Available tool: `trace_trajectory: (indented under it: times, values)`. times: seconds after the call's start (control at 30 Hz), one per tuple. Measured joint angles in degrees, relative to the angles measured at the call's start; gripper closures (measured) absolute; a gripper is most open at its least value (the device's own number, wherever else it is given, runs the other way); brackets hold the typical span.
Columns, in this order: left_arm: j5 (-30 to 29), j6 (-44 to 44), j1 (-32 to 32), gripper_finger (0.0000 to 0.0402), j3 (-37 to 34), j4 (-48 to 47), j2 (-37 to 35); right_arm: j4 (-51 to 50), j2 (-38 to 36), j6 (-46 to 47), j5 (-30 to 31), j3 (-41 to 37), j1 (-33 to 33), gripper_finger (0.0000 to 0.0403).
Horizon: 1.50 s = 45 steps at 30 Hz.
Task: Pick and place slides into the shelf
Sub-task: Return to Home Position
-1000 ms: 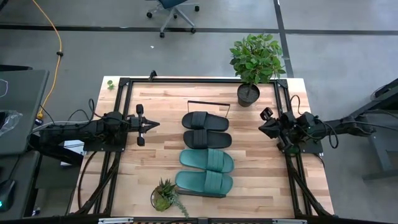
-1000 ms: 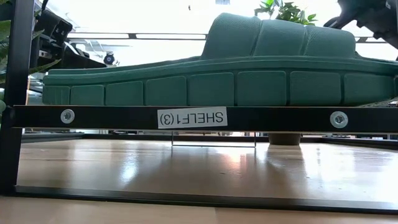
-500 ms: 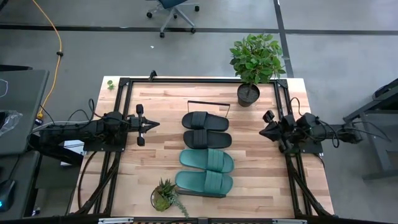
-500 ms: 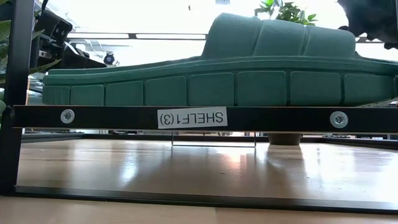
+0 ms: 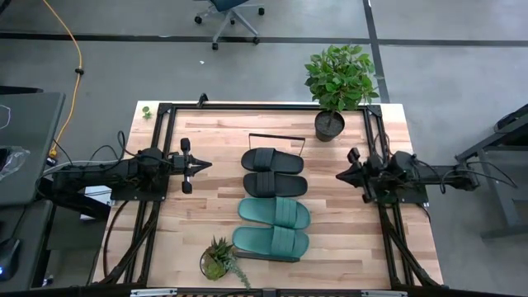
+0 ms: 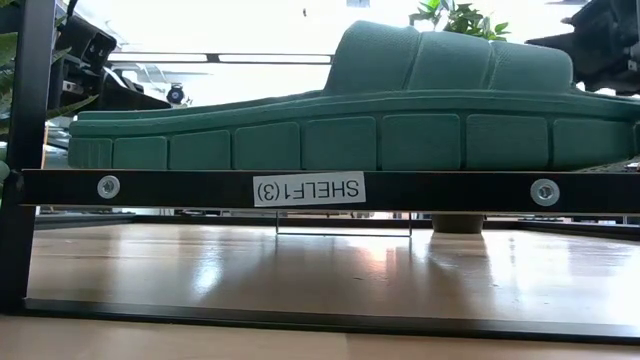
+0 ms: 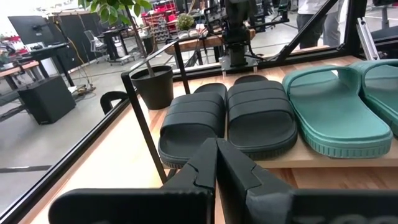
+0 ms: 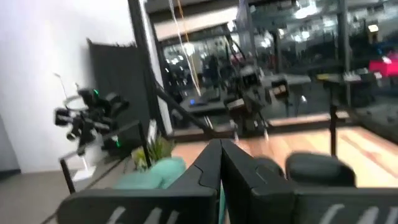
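Note:
Two black slides (image 5: 274, 172) and two teal slides (image 5: 273, 227) lie side by side, soles down, on the shelf (image 5: 277, 136) at the table's middle. The nearest teal slide (image 6: 400, 110) rests above the shelf's black rail (image 6: 180, 188) in the low view. My left gripper (image 5: 202, 165) hovers shut left of the black slides (image 7: 249, 115), pointing at them. My right gripper (image 5: 338, 175) hovers shut right of the slides, pointing toward them; its wrist view shows a teal slide (image 8: 155, 174) and a black slide (image 8: 317, 168) ahead. Neither gripper holds anything.
A large potted plant (image 5: 337, 91) stands at the table's far right corner. A small succulent (image 5: 219, 257) sits near the front edge, just left of the shelf. Black frame rails (image 5: 157, 148) run along both table sides. Bare wood lies between each gripper and the shelf.
My right gripper has sunk a little and tipped up to about level, its tip swinging round to point at the slides. The slides and my left gripper have not moved.

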Motion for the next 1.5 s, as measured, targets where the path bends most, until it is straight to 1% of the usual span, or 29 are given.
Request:
trace_trajectory:
  times: [0.23, 0.37, 1.5]
  values:
    - [0.0, 0.0, 0.0, 0.0401, 0.0, 0.0, 0.0, -7.8, 0.0, 0.3, 6.3, 0.0, 0.0, 0.0403]
    - [0.0, 0.0, 0.0, 0.0401, 0.0, 0.0, 0.0, -8.0, 0.2, 0.2, 8.9, 0.0, 0.0, 0.0403]
    - [0.0, 0.0, 0.0, 0.0401, 0.0, 0.0, 0.0, -8.1, 0.3, 0.6, 8.9, 0.0, 0.0, 0.0403]
